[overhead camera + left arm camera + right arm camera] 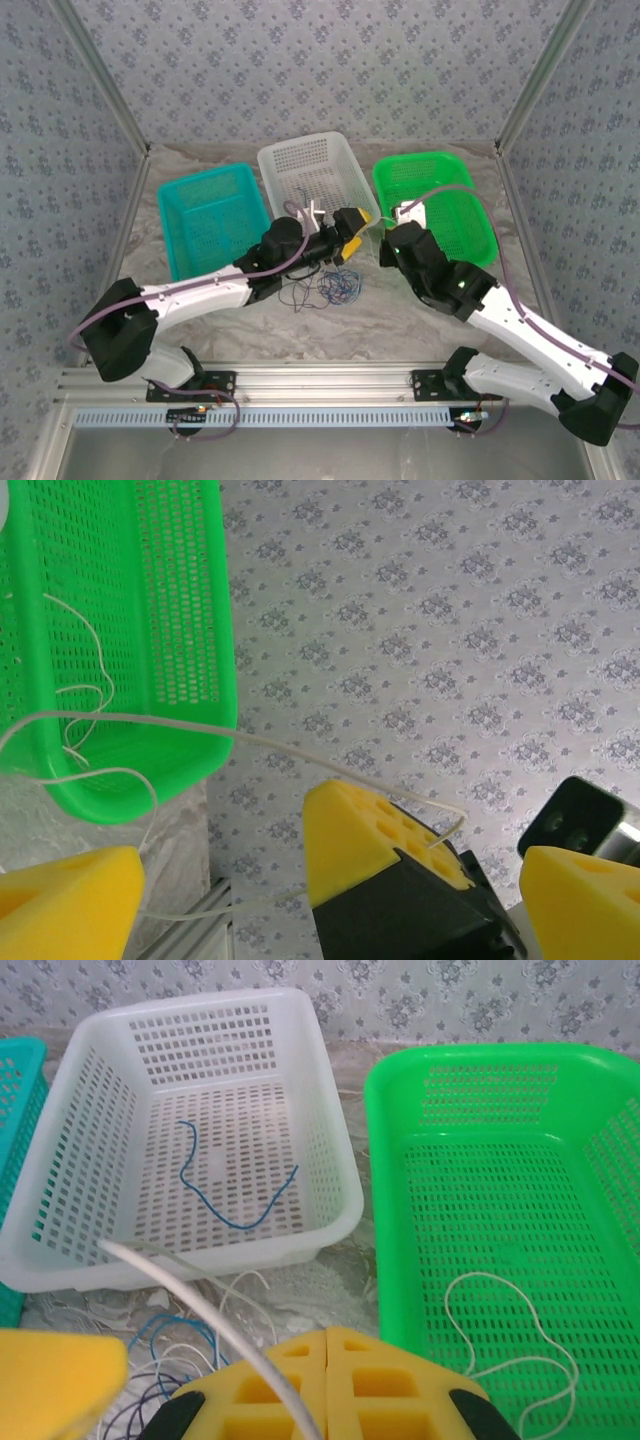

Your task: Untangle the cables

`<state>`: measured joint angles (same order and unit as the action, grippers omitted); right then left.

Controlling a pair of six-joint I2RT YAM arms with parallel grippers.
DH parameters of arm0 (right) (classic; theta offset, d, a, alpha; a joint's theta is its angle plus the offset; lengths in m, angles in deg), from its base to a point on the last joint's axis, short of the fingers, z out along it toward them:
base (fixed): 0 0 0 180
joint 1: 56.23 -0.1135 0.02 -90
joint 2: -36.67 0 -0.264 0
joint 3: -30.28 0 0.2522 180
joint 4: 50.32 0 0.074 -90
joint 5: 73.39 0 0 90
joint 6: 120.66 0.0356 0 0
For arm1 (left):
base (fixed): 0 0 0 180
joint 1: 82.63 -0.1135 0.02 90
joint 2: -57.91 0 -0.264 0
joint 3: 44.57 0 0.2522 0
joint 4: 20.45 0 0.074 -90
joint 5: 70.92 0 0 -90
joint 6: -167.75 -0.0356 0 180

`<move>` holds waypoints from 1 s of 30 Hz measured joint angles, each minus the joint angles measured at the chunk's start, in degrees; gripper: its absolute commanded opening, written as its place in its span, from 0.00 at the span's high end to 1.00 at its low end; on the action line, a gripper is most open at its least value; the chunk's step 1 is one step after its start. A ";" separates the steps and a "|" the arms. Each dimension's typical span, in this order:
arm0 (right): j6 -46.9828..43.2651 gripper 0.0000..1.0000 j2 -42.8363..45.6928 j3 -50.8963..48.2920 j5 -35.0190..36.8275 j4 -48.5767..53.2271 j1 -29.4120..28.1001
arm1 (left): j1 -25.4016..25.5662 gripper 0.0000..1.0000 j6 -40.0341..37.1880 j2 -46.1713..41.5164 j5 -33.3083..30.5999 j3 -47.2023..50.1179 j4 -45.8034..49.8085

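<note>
Top external: left gripper (349, 233) sits at the near right corner of the white perforated plastic basket (305, 160), with its yellow foam pads spread wide and gripping nothing. In the left wrist view its two yellow fingers (70, 905) are at the bottom corners of the frame, far apart. The closed tip of the right gripper (378, 842) stands in the gap between them; can't tell if it touches either pad.

Right gripper: in the right wrist view the jaws are pressed together, pinching a thin white cable (205, 1305). That cable leaves the pads up and to the left. In the left wrist view it runs slack from the tip toward the green perforated plastic basket (180, 600) and crosses its near wall.

Cable locations:
- Loose tangle of blue, white and black cables (325, 290): on the pale marbled table cover (400, 320), just near-side of the left gripper, between the two arms.
- Single blue cable (235, 1185): lies curved on the white basket's floor.
- Looped white cable (510, 1330): lies in the green basket.
- Teal perforated plastic basket (210, 215): on the left, touching the white one.
</note>
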<state>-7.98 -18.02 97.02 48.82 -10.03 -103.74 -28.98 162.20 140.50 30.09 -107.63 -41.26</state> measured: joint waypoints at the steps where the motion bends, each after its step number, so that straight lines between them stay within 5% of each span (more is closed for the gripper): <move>1: 0.02 1.00 -0.07 -0.15 0.00 -0.70 0.00 | 0.04 0.04 0.33 0.33 0.15 -0.04 -0.42; 15: 5.05 1.00 6.01 -8.46 -6.43 -5.77 -2.29 | -1.55 0.08 1.31 7.85 -0.52 -5.20 -4.63; 24: 8.66 1.00 10.19 -10.88 -8.41 -3.52 -4.02 | -2.34 0.34 1.44 13.18 -0.76 -7.67 -5.46; 30: 12.24 1.00 10.91 -10.86 -10.93 1.81 -4.22 | -3.82 0.67 -1.95 14.32 -1.22 -12.17 -3.30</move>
<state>4.26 -7.12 86.15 37.89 -8.22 -107.96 -32.80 160.25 154.81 28.86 -119.81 -44.56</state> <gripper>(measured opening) 0.075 0.403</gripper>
